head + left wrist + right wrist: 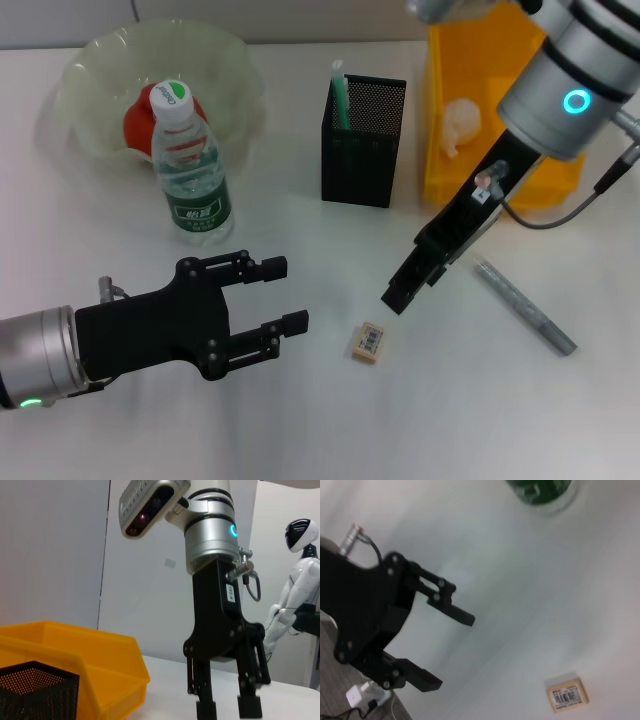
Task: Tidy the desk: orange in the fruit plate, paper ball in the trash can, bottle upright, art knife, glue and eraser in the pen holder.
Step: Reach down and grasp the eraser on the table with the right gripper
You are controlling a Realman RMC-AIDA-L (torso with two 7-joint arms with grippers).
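Orange point(138, 120) in fruit plate point(100, 60) — paper ball point(462, 125) in trash can point(440, 170)

Bottle point(190, 165): green label carries white print, characters not legible. Eraser point(368, 342): white barcode label, digits unreadable. Right gripper point(402, 292): small white sticker on its body, unreadable.

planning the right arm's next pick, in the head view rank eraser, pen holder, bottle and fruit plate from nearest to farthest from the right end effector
Measured from the right end effector:
1. eraser, on the table just beside its tip, toward the robot.
2. pen holder, farther back, beside the trash can.
3. bottle, upright, well to the left.
4. fruit plate, far left corner, holding the orange.
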